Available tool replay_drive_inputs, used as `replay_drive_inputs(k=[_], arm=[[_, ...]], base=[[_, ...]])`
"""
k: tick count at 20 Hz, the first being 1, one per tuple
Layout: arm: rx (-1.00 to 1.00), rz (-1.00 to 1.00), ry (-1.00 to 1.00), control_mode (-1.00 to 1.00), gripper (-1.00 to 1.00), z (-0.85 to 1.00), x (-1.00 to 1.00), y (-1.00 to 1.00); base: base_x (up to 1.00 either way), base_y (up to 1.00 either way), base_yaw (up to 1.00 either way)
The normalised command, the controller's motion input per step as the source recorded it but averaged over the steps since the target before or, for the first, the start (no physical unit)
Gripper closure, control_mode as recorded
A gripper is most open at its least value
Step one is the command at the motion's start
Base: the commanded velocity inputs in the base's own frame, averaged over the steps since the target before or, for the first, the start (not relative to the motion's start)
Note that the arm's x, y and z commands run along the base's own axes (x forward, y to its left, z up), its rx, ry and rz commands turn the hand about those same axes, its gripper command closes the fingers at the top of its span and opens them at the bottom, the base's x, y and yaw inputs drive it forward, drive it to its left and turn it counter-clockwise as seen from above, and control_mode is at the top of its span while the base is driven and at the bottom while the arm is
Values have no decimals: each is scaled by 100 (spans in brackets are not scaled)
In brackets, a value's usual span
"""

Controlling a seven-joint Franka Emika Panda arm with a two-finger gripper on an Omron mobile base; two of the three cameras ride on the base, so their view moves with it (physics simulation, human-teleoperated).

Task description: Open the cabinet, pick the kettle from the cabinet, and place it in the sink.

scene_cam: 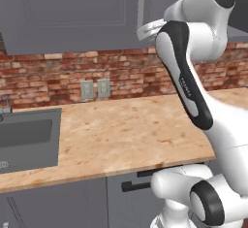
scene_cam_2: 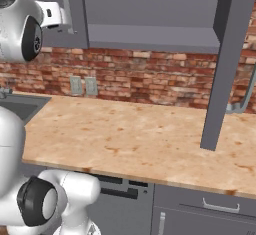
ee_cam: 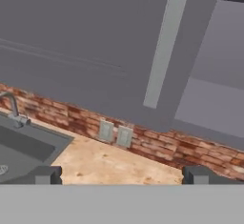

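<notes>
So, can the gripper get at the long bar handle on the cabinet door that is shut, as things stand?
Probably yes. The gripper is open and points up at the bar handle on the shut cabinet door. Nothing lies between them in the hand view, though how near it is I cannot tell.

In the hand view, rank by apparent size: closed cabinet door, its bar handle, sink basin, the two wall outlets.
1. Closed cabinet door
2. Sink basin, partly cut off by the frame
3. Bar handle
4. Wall outlets, alike in size
</notes>
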Motion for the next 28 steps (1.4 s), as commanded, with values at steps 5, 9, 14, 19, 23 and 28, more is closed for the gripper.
replay_drive_inputs(k=[5, 9, 14, 19, 23, 28], arm=[[0, -18, 0, -100, -100, 0, 36, 0], [0, -17, 0, -100, -100, 0, 42, 0], [0, -17, 0, -100, -100, 0, 45, 0], [0, -14, 0, -100, -100, 0, 47, 0], [0, -6, 0, -100, -100, 0, 47, 1], [0, -2, 0, -100, -100, 0, 46, 0]], base=[[0, 0, 0], [0, 0, 0], [0, 0, 0], [0, 0, 0], [0, 0, 0], [0, 0, 0]])
